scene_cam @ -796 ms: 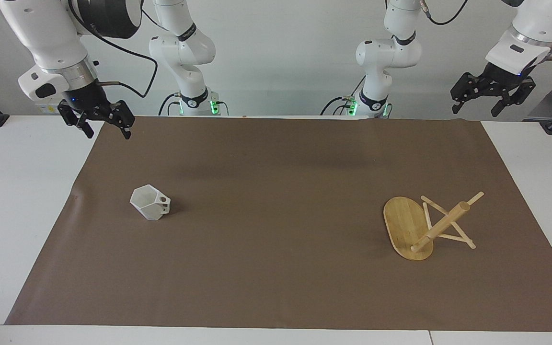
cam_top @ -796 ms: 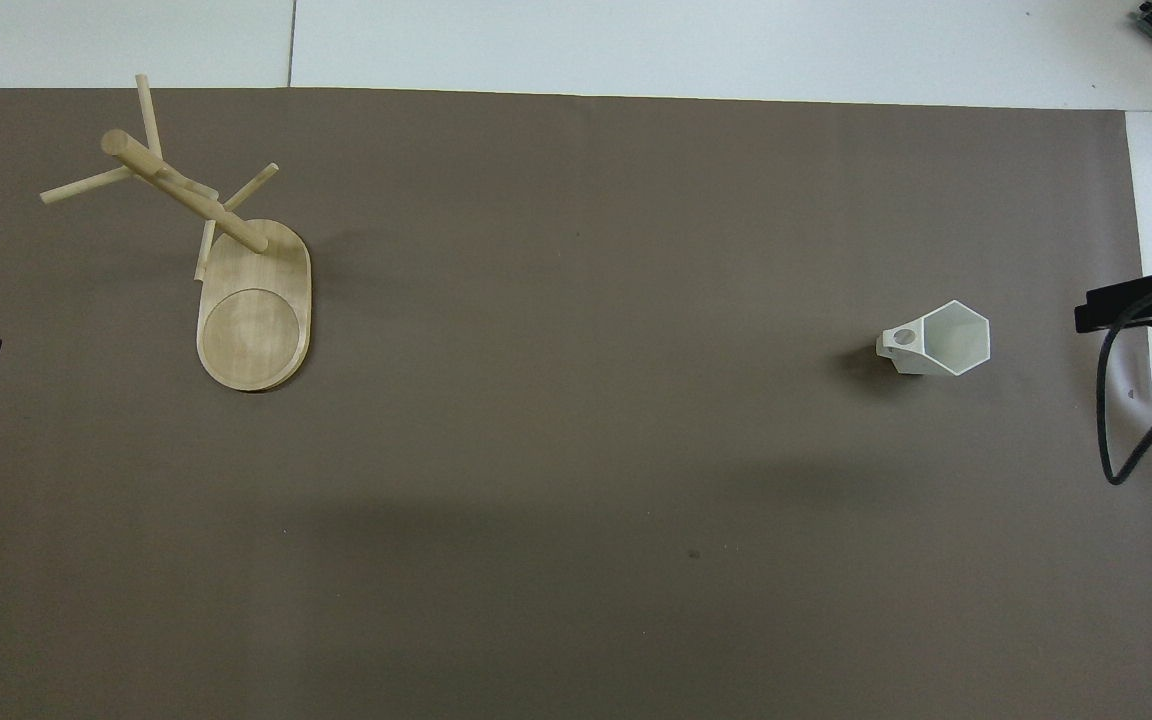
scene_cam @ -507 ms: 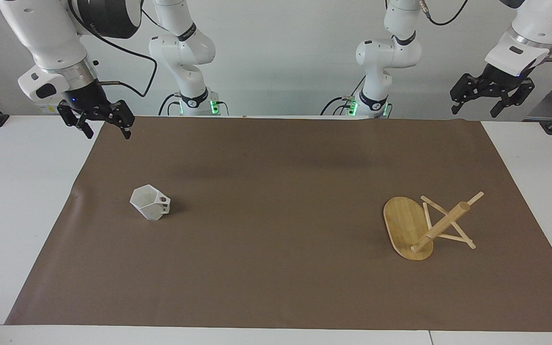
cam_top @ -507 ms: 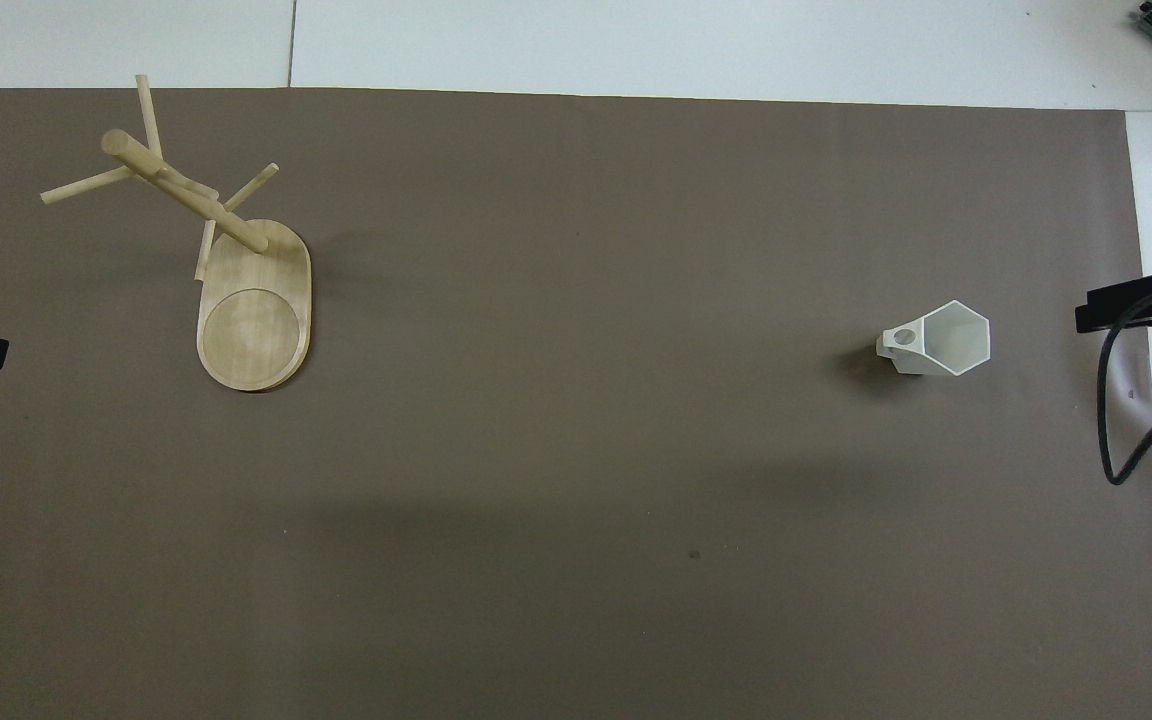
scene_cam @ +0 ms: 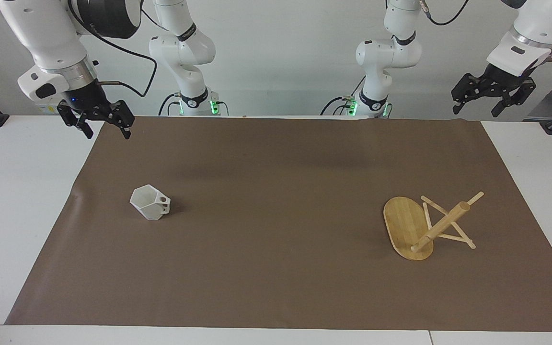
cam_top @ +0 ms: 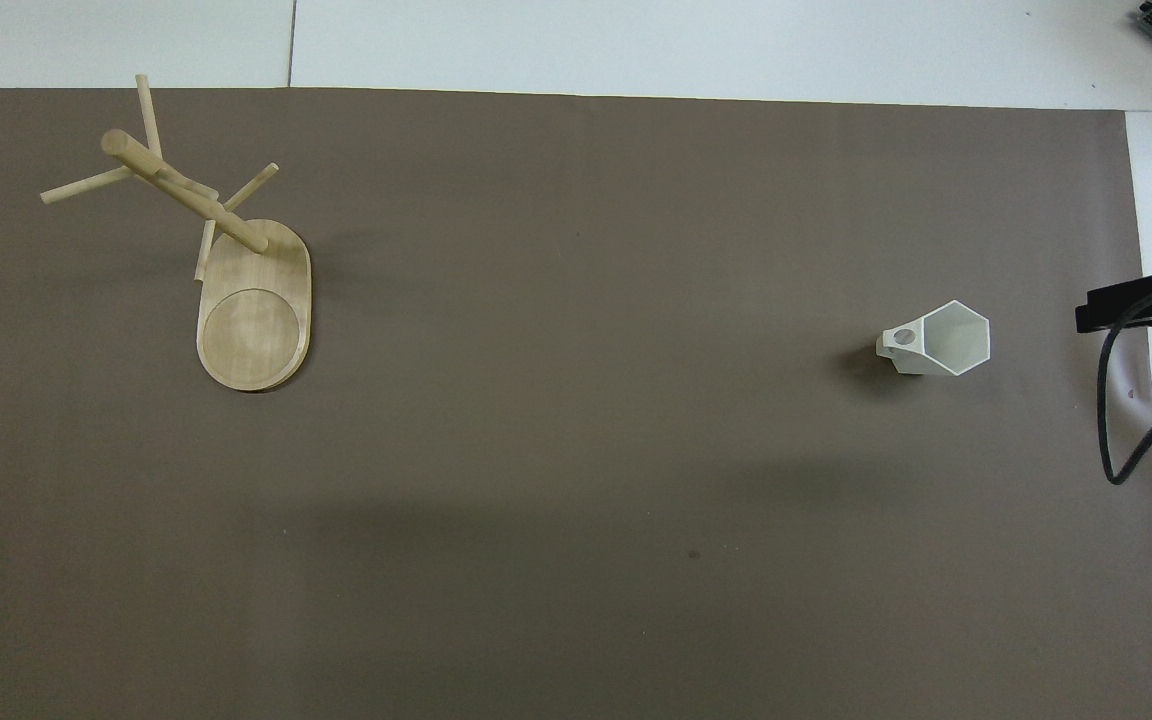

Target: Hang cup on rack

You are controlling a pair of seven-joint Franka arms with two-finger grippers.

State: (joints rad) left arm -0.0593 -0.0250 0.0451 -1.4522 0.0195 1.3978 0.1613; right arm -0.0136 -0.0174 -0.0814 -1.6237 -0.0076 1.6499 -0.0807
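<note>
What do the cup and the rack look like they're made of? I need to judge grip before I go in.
The cup: matte white with flat facets and sharp edges, likely printed or moulded plastic; unglazed ceramic is possible.
The rack: light bamboo or wood, with visible grain strips on its oval base, a smooth, faintly sheened finish, and thin round pegs.

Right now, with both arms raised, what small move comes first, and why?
Probably lower the open right gripper toward the cup, which stands untouched on the mat at that arm's end. The rack stands at the left arm's end; the left gripper waits, open.
</note>
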